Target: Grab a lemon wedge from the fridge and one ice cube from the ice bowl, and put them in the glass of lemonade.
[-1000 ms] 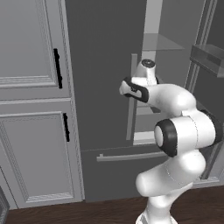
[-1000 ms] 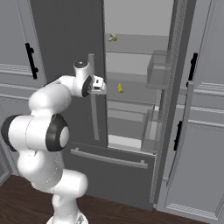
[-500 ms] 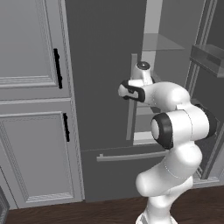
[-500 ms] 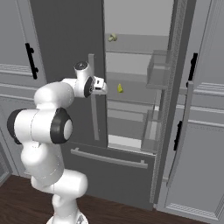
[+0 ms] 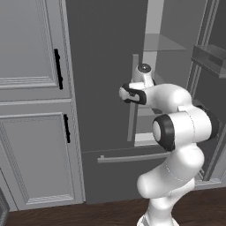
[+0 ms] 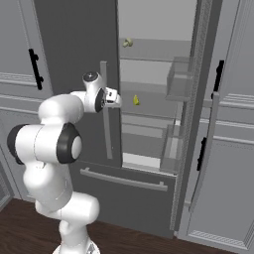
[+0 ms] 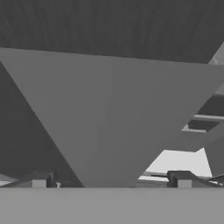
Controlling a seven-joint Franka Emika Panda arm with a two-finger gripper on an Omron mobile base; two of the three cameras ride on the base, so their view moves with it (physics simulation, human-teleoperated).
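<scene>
While fridge [image 6: 149, 99] stays open, gripper [image 7: 111, 177] has barely moved

The tall dark grey double-door fridge [image 6: 149, 124] stands with its right door [image 6: 196, 114] swung out, leaving an open way into the lit compartment between that door's edge and the closed left door [image 6: 74, 54]. The tool [image 6: 119, 100], jaws spread wide, sits at the closed door's inner edge, just beside its long grey vertical bar handle [image 6: 105, 111], which stands close against the wrist. Past it the shelf holding the tiny bright yellow lemon wedge [image 6: 136, 100] has free room around the wedge. Door bins [image 6: 177, 82] narrow the right side.
</scene>
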